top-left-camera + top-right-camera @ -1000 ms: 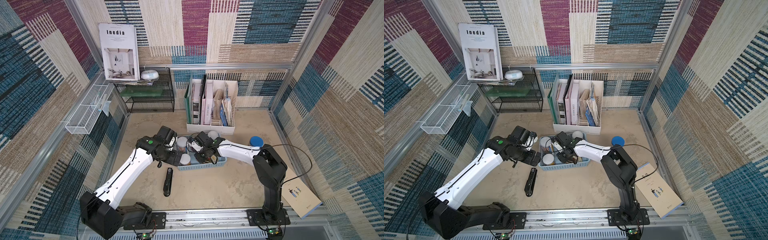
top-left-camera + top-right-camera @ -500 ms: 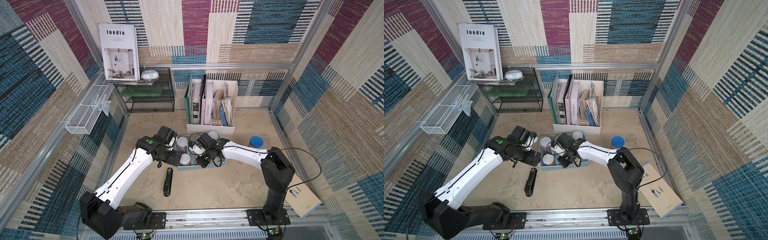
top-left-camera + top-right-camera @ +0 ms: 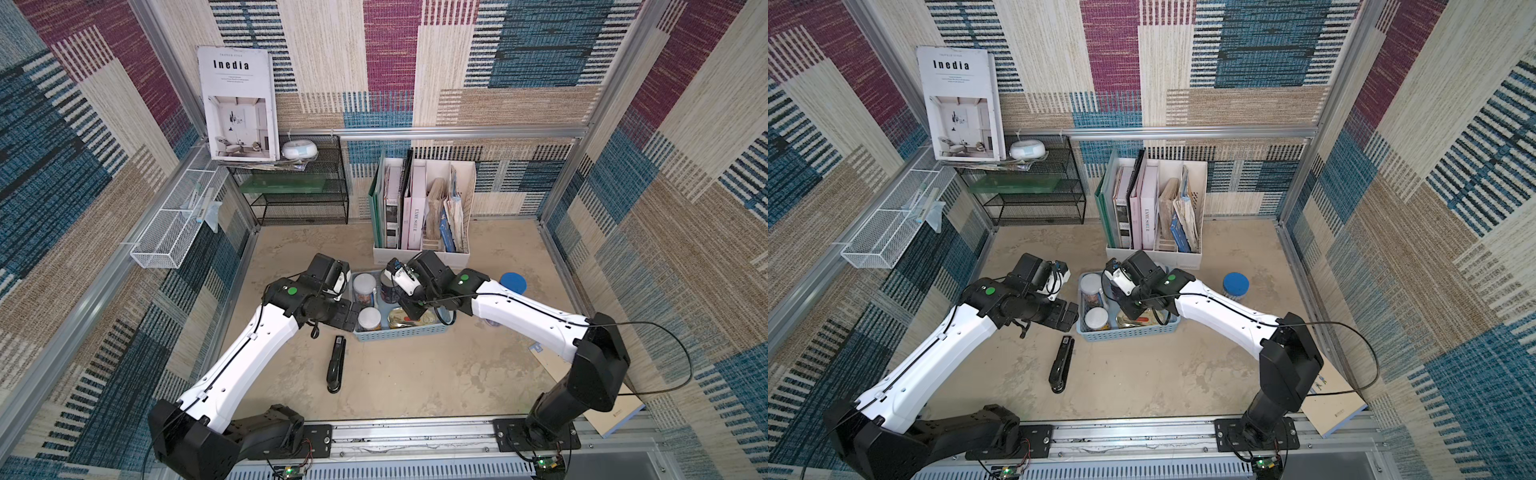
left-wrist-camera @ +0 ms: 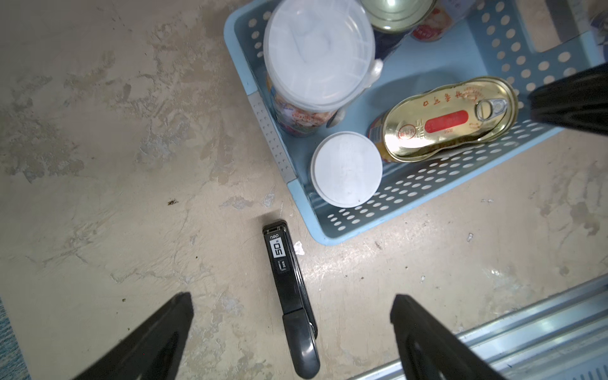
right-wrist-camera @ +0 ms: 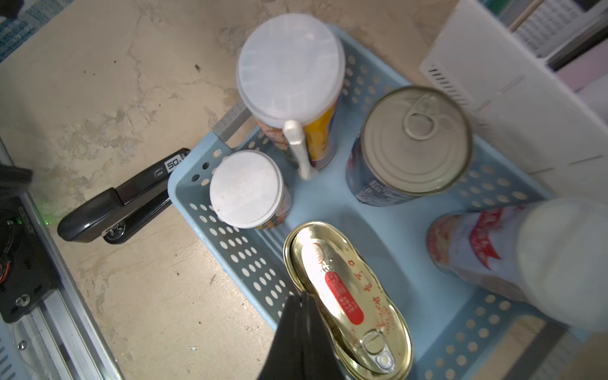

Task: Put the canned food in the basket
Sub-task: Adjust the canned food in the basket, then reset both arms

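Evidently loading is not yet done: past the untouched stapler [image 3: 336, 365], the left gripper [image 4: 291, 296] waits jaws apart at the 9 o'clock side of the basket [image 3: 401, 333], while the right gripper [image 5: 301, 306], jaws together on nothing, rises clear above the oval tin [image 5: 348, 296] at 5 o'clock, leaving it among the five cans [image 5: 411, 141] inside.

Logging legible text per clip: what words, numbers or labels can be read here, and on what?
"Inedia": cover of the magazine leaning against the back wall.
"50": white label on the black stapler.
Gold oval tin: characters around its red label, too blurred to read.
Book spines in the white file box: too small to read.
Pull-tab can: side print blurred.
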Controlling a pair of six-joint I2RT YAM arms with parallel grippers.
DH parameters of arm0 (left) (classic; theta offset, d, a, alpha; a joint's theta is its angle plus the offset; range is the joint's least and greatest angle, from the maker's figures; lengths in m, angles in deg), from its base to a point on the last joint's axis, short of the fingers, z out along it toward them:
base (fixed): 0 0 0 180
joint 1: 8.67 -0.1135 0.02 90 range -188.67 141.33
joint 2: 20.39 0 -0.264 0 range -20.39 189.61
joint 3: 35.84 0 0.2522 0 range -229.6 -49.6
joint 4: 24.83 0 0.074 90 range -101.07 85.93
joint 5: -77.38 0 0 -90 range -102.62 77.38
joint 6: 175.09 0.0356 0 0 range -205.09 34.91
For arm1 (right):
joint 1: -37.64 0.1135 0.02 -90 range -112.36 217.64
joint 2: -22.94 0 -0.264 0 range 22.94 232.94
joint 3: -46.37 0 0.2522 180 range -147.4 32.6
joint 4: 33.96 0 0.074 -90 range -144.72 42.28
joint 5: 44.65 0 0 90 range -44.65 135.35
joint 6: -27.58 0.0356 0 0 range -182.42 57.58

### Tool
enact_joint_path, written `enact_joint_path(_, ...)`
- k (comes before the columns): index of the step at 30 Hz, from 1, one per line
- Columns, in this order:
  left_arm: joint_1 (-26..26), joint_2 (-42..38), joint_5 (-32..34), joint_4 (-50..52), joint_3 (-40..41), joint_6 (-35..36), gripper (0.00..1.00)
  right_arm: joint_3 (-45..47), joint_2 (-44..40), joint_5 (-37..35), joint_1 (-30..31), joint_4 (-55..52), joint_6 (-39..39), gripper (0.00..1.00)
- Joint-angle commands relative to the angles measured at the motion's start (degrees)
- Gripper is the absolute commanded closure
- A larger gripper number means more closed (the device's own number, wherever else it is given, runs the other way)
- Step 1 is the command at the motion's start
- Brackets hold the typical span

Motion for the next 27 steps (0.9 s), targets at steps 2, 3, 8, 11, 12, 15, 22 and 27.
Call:
enact_joint_path(2,-1.0,-4.9,3.6,-7.2,2.4,-2.9,0.00,3.2,-7.1,-13.5,-0.1,3.9,3.4,0.60)
enact_joint_path(3,-1.4,-6.3,4.4,-8.9,3.3,-3.6,0.00,5.0,-9.6,-16.8,0.0,5.3,4.2,0.48)
enact_joint_path(8,-5.6,-12.3,7.6,-17.2,7.9,-8.0,0.00,13.6,-21.5,-28.9,-0.2,13.2,4.6,0.00)
enact_joint_path(11,-10.1,-13.9,8.1,-21.9,10.0,-10.4,0.00,18.2,-28.2,-36.1,-0.3,17.9,3.1,0.00)
enact_joint_path(12,-11.6,-13.9,8.5,-23.1,10.4,-11.0,0.00,19.1,-30.3,-38.9,-0.5,18.8,2.4,0.00)
enact_joint_path(15,-14.8,-13.7,11.9,-27.0,12.2,-12.0,0.00,21.6,-36.9,-46.6,-2.1,23.0,-0.4,0.00)
enact_joint_path(22,-19.3,-12.0,12.9,-36.3,18.4,-14.3,0.00,26.1,-46.1,-49.4,-11.2,28.5,-2.2,0.00)
enact_joint_path(27,-21.7,-11.7,13.4,-45.5,25.1,-13.0,0.00,28.8,-44.9,-41.1,-27.4,24.7,4.1,0.00)
